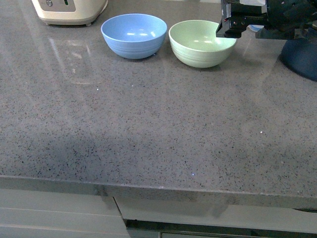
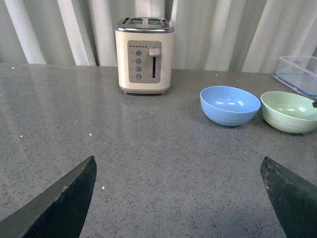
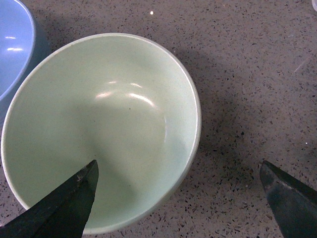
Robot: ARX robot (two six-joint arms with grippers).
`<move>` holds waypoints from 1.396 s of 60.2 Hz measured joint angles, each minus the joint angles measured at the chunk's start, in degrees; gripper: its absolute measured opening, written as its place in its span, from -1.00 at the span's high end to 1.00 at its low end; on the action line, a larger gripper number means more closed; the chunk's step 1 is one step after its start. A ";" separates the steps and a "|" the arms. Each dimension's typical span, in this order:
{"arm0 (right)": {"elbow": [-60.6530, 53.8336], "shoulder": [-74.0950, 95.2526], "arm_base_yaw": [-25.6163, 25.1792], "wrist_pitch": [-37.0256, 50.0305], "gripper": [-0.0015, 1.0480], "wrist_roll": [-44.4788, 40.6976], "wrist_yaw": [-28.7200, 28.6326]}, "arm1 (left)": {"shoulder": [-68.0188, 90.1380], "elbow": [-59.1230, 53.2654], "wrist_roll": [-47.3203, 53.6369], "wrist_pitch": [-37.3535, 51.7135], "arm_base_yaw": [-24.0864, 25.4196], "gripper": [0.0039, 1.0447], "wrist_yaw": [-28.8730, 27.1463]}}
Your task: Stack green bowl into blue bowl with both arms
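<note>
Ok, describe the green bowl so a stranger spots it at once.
On the grey counter, find the cream toaster at the back. Two matching bowls sit to its right. The green bowl is the farther one, pale mint, unlike the sky-coloured blue bowl.

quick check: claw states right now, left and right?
Left claw: open, holding nothing.
Right claw: open, straddling the rim of the green bowl, not closed on it.

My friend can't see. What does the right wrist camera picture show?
An empty green bowl sits on a grey speckled counter, seen from above. The open right gripper has one finger over the bowl, one over the counter. The blue bowl peeks in beside it.
</note>
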 joint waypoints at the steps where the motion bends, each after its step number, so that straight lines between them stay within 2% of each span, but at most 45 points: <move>1: 0.24 0.17 0.07 -0.09 -0.81 0.00 0.04 | 0.00 0.00 0.00 0.00 0.00 -0.88 0.00; 52: 6.12 5.99 1.64 -2.54 -0.78 -3.85 2.58 | 0.00 0.00 0.00 0.00 0.00 -0.88 0.00; 68: 6.14 6.56 1.55 -1.42 -0.05 -4.13 3.41 | 0.00 0.00 0.00 0.00 0.00 -0.88 0.00; 79: 6.05 6.56 0.79 -0.42 0.69 -4.55 3.67 | 0.00 0.00 0.00 0.00 0.00 -0.88 0.00; 84: 6.05 6.56 0.39 -0.39 0.89 -4.61 3.63 | 0.00 0.00 0.00 0.00 0.00 -0.88 0.00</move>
